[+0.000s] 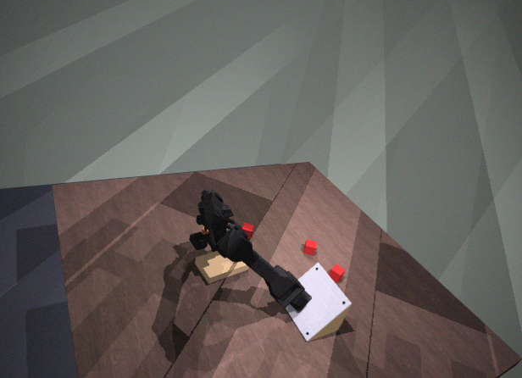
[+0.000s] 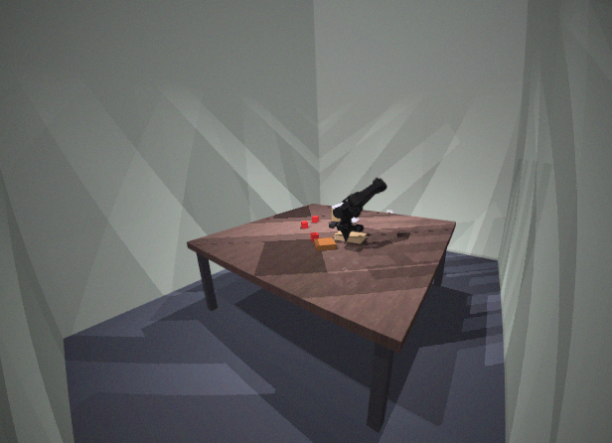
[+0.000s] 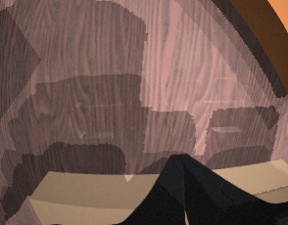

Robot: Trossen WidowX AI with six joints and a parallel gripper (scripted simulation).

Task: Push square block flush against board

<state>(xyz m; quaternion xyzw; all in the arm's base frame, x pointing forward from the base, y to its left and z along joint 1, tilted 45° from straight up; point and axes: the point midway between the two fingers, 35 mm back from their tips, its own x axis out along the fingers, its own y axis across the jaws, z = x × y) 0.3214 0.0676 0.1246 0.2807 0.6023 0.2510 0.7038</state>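
The square block looks orange. In the exterior view the block (image 2: 326, 244) lies flat left of the fingers; its edge shows at the top right of the wrist view (image 3: 283, 29), and in the top view the arm hides nearly all of it. The tan board (image 1: 217, 269) (image 2: 357, 238) (image 3: 82, 191) lies flat on the table, partly under the arm in the top view. The block and board look apart, with their facing edges partly hidden. My gripper (image 2: 346, 239) (image 3: 178, 160) is shut and empty, its tips low beside the board. Whether they touch the board is unclear.
One red cube (image 1: 248, 230) (image 2: 314, 236) is close behind the orange block in the exterior view. Two more red cubes (image 1: 310, 247) (image 1: 337, 273) are near the white-topped base stand (image 1: 328, 300). The arm reaches from this stand over the board.
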